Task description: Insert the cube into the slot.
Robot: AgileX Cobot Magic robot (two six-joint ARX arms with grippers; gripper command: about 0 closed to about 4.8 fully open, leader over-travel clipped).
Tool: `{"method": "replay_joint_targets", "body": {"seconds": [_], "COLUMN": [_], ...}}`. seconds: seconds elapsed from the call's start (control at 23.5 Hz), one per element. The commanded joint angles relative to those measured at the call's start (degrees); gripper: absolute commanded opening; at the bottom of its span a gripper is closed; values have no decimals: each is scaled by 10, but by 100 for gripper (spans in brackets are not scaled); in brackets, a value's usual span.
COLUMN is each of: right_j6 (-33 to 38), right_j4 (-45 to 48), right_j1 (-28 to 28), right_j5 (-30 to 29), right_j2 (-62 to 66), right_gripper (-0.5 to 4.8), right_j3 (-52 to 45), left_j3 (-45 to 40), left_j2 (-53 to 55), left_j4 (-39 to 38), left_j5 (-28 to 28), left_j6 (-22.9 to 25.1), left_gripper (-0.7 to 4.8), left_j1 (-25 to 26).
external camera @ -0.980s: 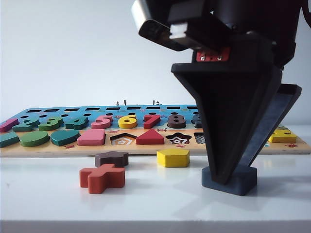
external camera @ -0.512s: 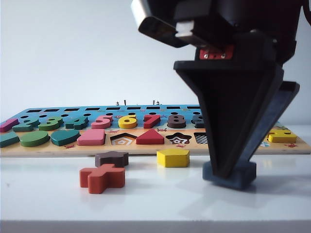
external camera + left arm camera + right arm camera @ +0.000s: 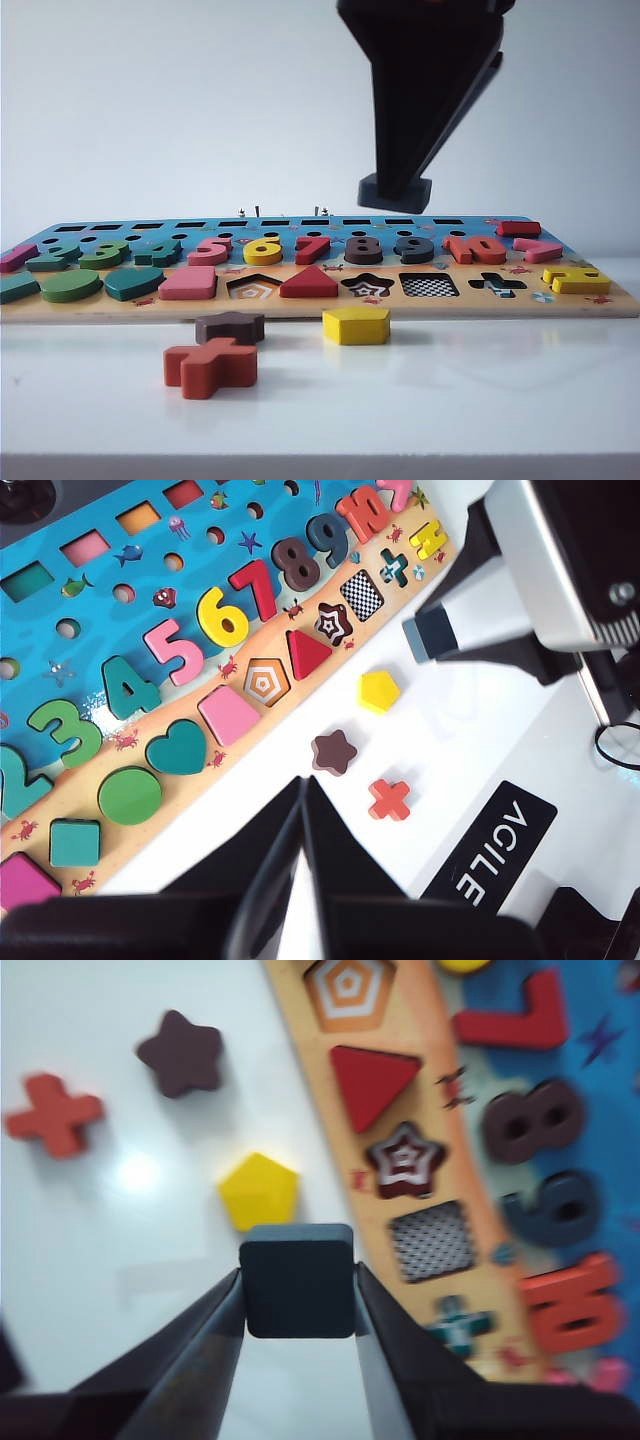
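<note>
Dark cube (image 3: 297,1280) pinched in right gripper (image 3: 297,1295), held in the air
Lifted to clear the board edge; checkered slot (image 3: 431,1241) lies just beside; left gripper (image 3: 300,810) closed, empty, parked near

Cube (image 3: 297,1282), clamped between the right gripper (image 3: 297,1305) fingers: matt dark painted wood, smooth faces, rounded corners; the fingers (image 3: 190,1360) themselves are matt black plastic, as are those of the left gripper (image 3: 300,825), whose tips meet. Puzzle board (image 3: 320,300), below and beyond the right gripper: tan wood with a printed blue upper field, its slot (image 3: 431,1241) lined with a flat printed checkerboard. Yellow block (image 3: 259,1191), brown star (image 3: 181,1053) and red cross (image 3: 53,1114) beside the board: satin painted wood, lying on a glossy white tabletop (image 3: 450,400) that shows soft reflections.
</note>
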Motion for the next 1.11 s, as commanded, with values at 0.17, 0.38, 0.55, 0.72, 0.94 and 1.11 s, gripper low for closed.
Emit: {"method": "replay_joint_targets", "body": {"seconds": [0.17,0.38,0.55,0.72,0.94,1.11], "right_j6": [-212,-242,-251,-248,-248,-248], "right_j4": [19,58,66,65,62,62], "right_j1": [-46,-61,-63,-67,-70,-79], "right_j5": [31,28,25,25,26,28], "right_j2": [2,13,33,51,63,66], "right_gripper": [94,93,90,89,89,89], "right_j3": [0,-1,-1,-1,-2,-7], "left_j3": [2,2,2,2,2,2], "left_j2": [-1,-1,-1,-1,-1,-1], "left_j4": [9,9,9,9,9,9], "left_j5": [4,4,4,4,4,4], "left_j6": [1,1,1,1,1,2], "left_gripper": [20,20,20,20,20,20], "left_j1": [0,0,0,0,0,0]}}
